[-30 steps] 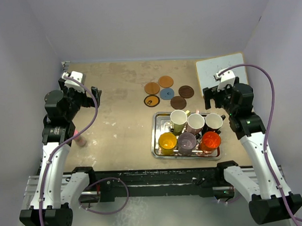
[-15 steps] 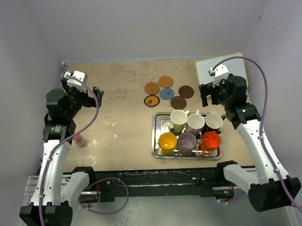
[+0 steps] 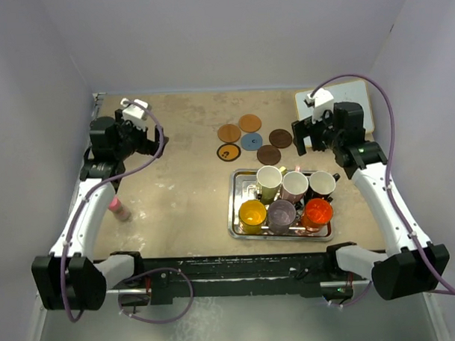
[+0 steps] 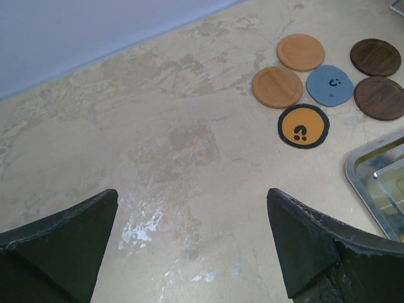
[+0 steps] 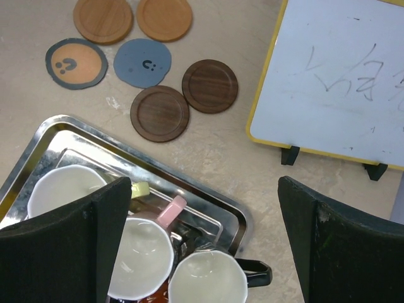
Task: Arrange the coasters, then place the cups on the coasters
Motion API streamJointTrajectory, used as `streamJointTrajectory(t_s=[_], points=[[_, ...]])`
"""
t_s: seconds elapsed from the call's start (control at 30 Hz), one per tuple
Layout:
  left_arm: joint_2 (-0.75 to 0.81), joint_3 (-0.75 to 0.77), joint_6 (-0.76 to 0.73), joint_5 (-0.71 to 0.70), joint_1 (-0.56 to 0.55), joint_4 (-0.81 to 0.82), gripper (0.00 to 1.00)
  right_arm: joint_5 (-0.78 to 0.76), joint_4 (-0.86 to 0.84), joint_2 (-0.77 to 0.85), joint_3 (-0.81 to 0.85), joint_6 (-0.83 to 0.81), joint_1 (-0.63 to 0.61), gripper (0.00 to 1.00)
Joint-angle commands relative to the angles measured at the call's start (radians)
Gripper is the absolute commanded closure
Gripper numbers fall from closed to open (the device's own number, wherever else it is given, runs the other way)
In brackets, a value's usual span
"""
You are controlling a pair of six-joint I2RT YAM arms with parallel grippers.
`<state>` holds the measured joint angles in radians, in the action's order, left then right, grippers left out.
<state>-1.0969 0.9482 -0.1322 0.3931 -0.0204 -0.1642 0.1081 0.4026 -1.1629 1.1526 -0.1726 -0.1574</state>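
Task is looking barely started. The six coasters are sitting bunched in a loose cluster at the far middle of the table (image 3: 183, 179). The two orange-brown coasters (image 3: 228, 133) are lying side by side at the far left of the bunch, with the blue coaster (image 3: 251, 142) just beside them. The orange coaster with the black rim (image 3: 227, 152) is lying at the near left, and the two dark brown coasters (image 3: 280, 139) are lying on the right. Nothing is reading as a row or grid, so the arranging is judged not yet done. All six cups are standing packed inside the steel tray (image 3: 234, 215), just on the near side of the coasters. The cream cup (image 3: 269, 180), pinkish-white cup (image 3: 294, 185) and black-handled cup (image 3: 322, 184) are making up the far row. The yellow-orange cup (image 3: 252, 214), greyish-purple cup (image 3: 281, 213) and orange-red cup (image 3: 318, 211) are making up the near row. No cup is sitting on a coaster. The left gripper (image 4: 191, 192) is hovering over bare table left of the coasters, jaws spread wide, gripping nothing. The right gripper (image 5: 205, 183) is hanging above the tray's far edge near the dark brown coasters, jaws equally wide and empty. Both stages are remaining: spacing out the coasters, then lifting out six cups. A whiteboard (image 5: 341, 69) and a pink bottle (image 3: 120, 210) are sitting off to the sides, uninvolved.
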Motion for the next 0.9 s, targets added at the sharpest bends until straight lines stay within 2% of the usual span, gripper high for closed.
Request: streamJointTrajectory(t_s=[0.0,0.13,0.3,0.5,0.67,0.87], points=[[-0.103,0.079,-0.038,0.011,-0.063,0.126,0.02,0.041,0.023,0.055,0.033,-0.030,-0.007,0.00],[-0.244,0.138,-0.041,-0.053,-0.137,0.169,0.02,0.073,0.054,0.109,0.000,-0.015,-0.006,0.00],[-0.429,0.250,-0.002,-0.108,-0.206,0.211,0.02,0.038,0.017,0.152,-0.071,-0.019,0.000,0.00],[-0.671,0.387,0.019,-0.180,-0.299,0.224,0.02,0.109,0.004,0.172,-0.114,-0.032,0.096,0.00],[-0.893,0.564,0.023,-0.223,-0.358,0.186,0.03,0.128,0.000,0.181,-0.129,-0.035,0.156,0.00],[-1.117,0.766,0.053,-0.242,-0.383,0.140,0.04,0.125,0.001,0.168,-0.134,-0.049,0.174,0.00]])
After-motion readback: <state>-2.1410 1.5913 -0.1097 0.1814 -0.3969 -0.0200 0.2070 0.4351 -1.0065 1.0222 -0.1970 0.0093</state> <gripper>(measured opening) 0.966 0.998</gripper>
